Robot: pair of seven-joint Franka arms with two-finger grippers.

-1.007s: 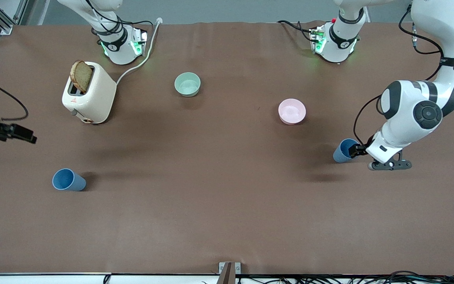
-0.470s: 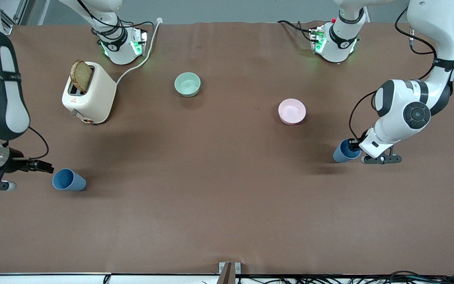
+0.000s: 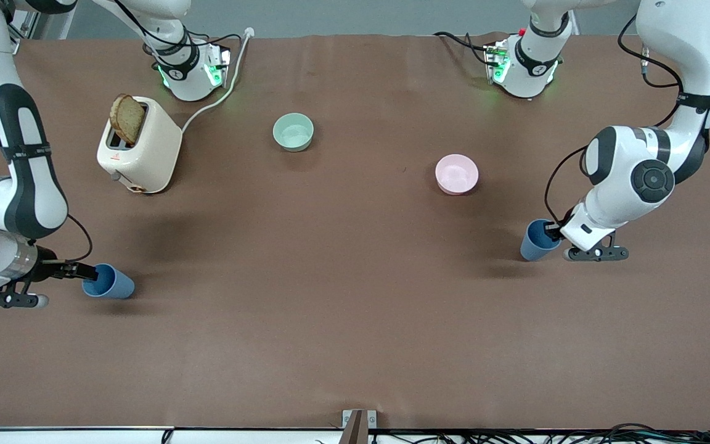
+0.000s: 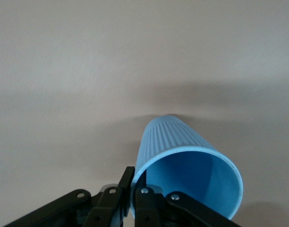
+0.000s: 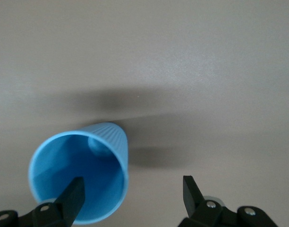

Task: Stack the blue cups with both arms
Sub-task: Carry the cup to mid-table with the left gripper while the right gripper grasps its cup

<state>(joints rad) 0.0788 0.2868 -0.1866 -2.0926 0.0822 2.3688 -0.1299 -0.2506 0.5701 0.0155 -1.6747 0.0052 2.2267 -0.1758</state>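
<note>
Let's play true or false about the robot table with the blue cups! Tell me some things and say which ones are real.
1. The left gripper pinches the rim of a blue cup. True.
2. The right gripper is shut tight on the other blue cup. False: its fingers are spread wide, one of them inside the cup's mouth.
3. The two blue cups are already stacked. False: they sit apart, one toward each arm's end of the table.
4. A slice of bread sticks up out of the toaster. True.
5. The pink bowl is nearer the front camera than the green bowl. True.
</note>
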